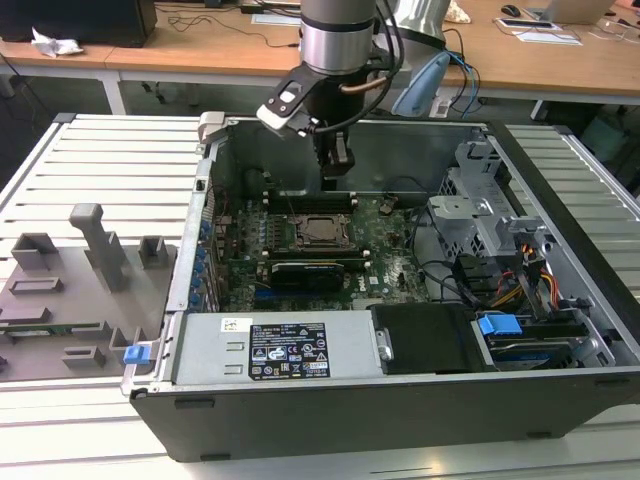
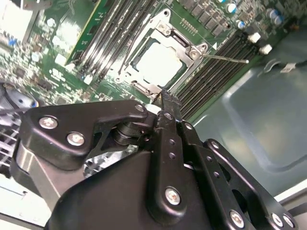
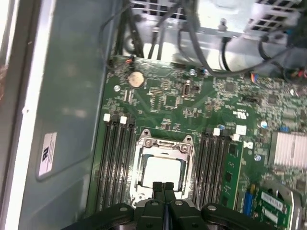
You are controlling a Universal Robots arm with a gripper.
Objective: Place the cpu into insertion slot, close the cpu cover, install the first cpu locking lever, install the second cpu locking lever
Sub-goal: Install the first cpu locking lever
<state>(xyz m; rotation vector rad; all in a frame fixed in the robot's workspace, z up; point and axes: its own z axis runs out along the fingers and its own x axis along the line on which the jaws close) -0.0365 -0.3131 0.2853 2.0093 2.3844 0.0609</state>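
Item: my claw [image 3: 163,187]. Fingertips clenched together, nothing held, poised at the insertion slot [image 1: 318,231] edge.
Cpu [image 3: 162,170]: seated in slot, cpu cover [image 3: 163,143] down over it.
Locking lever [image 2: 225,58]: apparently unlatched.
Risk: off-line push slips off thin lever, scrapes cover or board.

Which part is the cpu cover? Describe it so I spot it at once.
Inside the open case, find the green motherboard; the cpu cover sits between two banks of long black memory slots. It is the silver square frame whose window shows the shiny cpu.
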